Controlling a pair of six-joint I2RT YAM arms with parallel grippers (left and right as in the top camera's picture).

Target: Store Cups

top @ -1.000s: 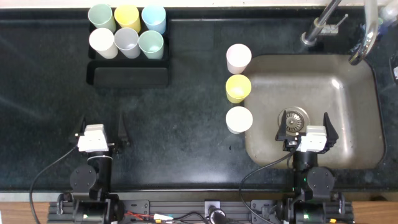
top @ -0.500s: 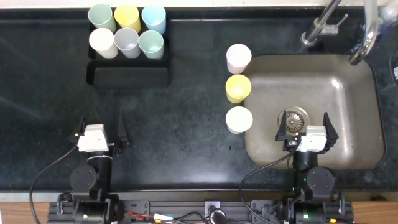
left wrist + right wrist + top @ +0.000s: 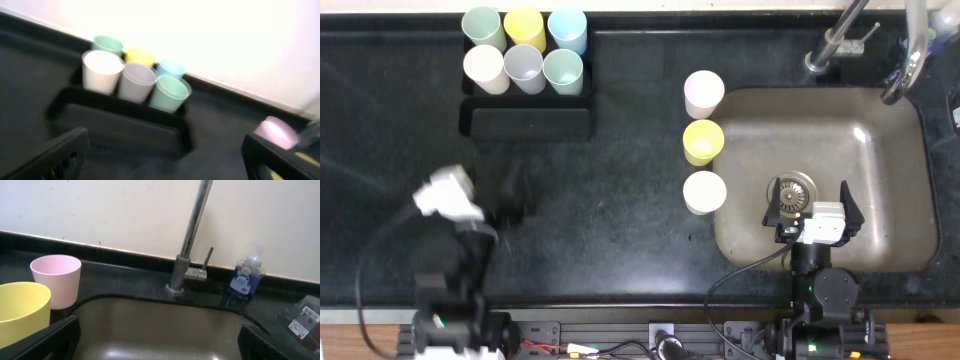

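Six cups in rack, three cups beside sink; left tool, right tool spread; right wrist view: soap bottle

A steel sink lies beneath and ahead of the right fingers, its drain between them. Farther ahead rises a chrome faucet, with a blue soap bottle beside it on the black counter against a pale wall.
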